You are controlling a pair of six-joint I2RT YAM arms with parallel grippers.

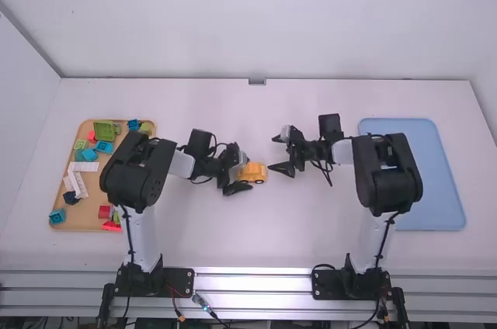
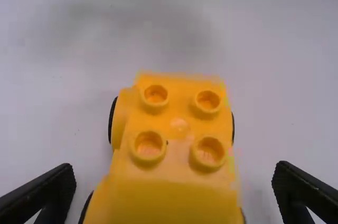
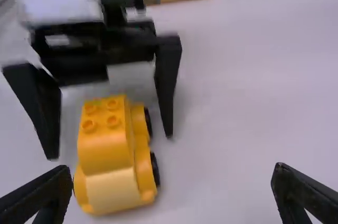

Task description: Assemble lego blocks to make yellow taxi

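Near the table's middle stands a yellow car with dark wheels. My left gripper is open around the car's left end. In the left wrist view the studded yellow car lies between the spread fingers of the left gripper, with space at both sides. My right gripper stands open, right of the car, holding nothing. From the right wrist view, the car is upright on the table, four-studded on top, beyond the open right gripper.
A wooden tray at the left holds several loose blocks in green, blue, red and white. A blue tray lies at the right, partly under the right arm. White table surface lies in front of the car.
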